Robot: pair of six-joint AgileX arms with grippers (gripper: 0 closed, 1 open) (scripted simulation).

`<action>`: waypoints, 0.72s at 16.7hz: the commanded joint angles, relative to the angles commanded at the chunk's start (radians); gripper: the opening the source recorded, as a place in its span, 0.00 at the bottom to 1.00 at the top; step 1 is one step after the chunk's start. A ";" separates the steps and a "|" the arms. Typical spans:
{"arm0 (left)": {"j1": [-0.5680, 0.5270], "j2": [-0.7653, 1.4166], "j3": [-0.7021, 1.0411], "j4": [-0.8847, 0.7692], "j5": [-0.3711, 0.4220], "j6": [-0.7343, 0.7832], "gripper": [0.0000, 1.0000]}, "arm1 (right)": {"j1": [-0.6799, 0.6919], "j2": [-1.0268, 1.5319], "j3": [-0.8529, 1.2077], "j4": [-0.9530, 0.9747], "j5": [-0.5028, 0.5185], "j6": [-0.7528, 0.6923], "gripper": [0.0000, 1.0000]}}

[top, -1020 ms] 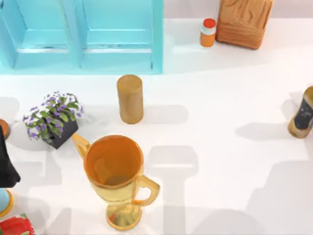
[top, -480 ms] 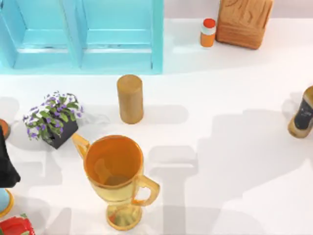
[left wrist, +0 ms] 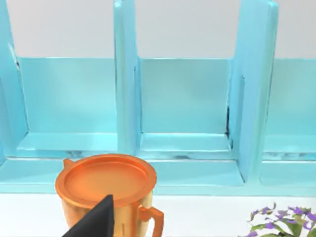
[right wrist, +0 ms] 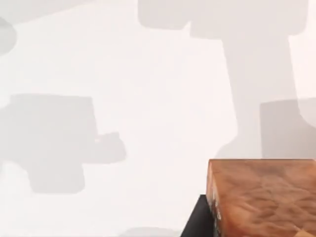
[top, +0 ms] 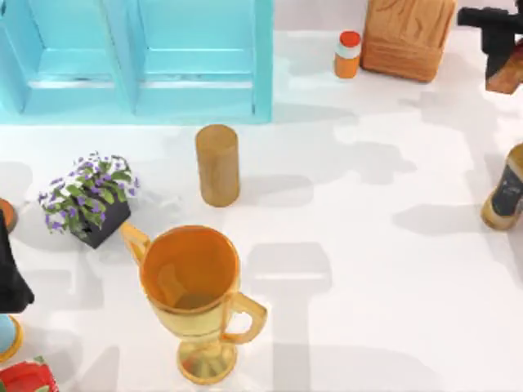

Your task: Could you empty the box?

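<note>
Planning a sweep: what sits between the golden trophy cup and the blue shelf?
In the top view, a tan cylinder stands between the trophy cup and the shelf.

Orange cup [left wrist: 105, 190] before turquoise shelf unit [left wrist: 183, 98]; purple flowers [left wrist: 281, 221] at corner; dark fingers [left wrist: 96, 221] overlapping cup.

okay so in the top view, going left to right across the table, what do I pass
Flower pot → gold trophy cup → tan cylinder → orange-capped bottle → wooden box → dark-labelled bottle at the right edge, with the right gripper above it near the top right corner.
</note>
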State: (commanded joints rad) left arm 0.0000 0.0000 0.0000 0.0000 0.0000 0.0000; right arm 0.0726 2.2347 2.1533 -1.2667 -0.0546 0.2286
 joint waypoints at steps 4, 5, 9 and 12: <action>0.000 0.000 0.000 0.000 0.000 0.000 1.00 | 0.195 0.147 0.073 -0.046 0.037 0.121 0.00; 0.000 0.000 0.000 0.000 0.000 0.000 1.00 | 0.233 0.172 0.078 -0.057 0.046 0.139 0.00; 0.000 0.000 0.000 0.000 0.000 0.000 1.00 | 0.297 0.228 0.093 -0.085 0.061 0.173 0.00; 0.000 0.000 0.000 0.000 0.000 0.000 1.00 | 0.295 0.229 0.091 -0.083 0.057 0.175 0.00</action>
State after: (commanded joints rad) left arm 0.0000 0.0000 0.0000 0.0000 0.0000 0.0000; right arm 0.3671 2.4636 2.2440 -1.3500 0.0026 0.4032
